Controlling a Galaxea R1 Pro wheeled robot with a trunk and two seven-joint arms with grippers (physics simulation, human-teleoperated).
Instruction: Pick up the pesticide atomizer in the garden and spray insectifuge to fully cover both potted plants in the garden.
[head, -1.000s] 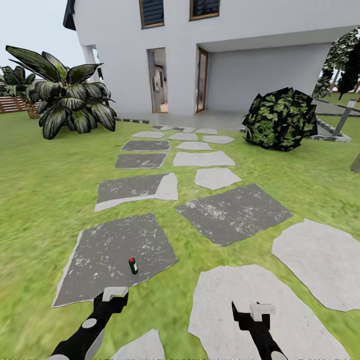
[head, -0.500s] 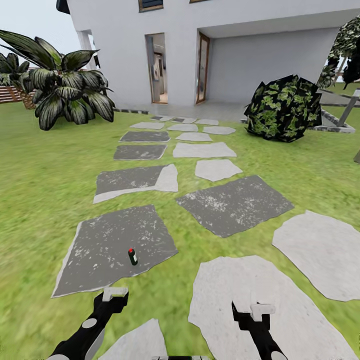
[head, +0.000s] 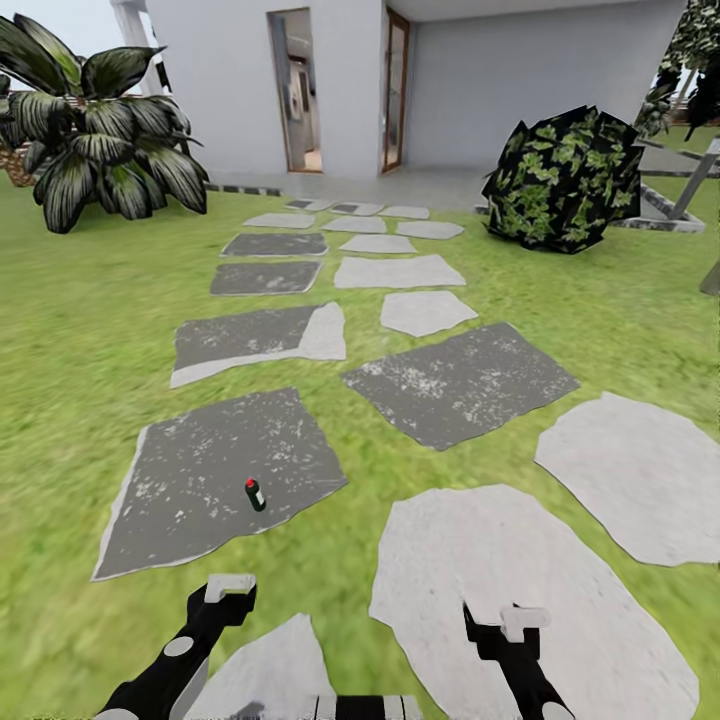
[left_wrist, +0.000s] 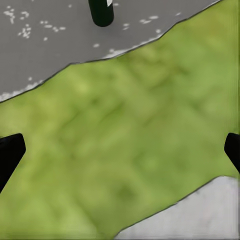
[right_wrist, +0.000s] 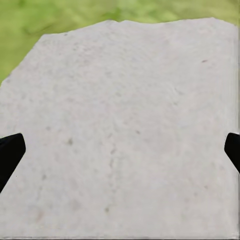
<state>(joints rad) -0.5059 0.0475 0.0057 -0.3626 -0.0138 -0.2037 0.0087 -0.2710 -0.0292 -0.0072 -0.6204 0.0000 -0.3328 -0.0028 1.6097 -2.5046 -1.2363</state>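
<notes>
A white two-storey-looking house wall (head: 500, 90) stands at the far edge of the green lawn (head: 70, 340), with two tall open brown-framed doorways (head: 395, 90) in it. A path of flat irregular stepping stones, some dark grey (head: 460, 385) and some pale grey (head: 400, 272), runs across the grass towards the doors. A broad-leaved dark striped plant (head: 100, 150) sits near the lawn's far left corner; a round dark leafy bush (head: 565, 180) sits far right.

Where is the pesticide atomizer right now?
In the head view the pesticide atomizer stands on a dark grey stepping stone, lower left, just ahead of the left claw.
</notes>
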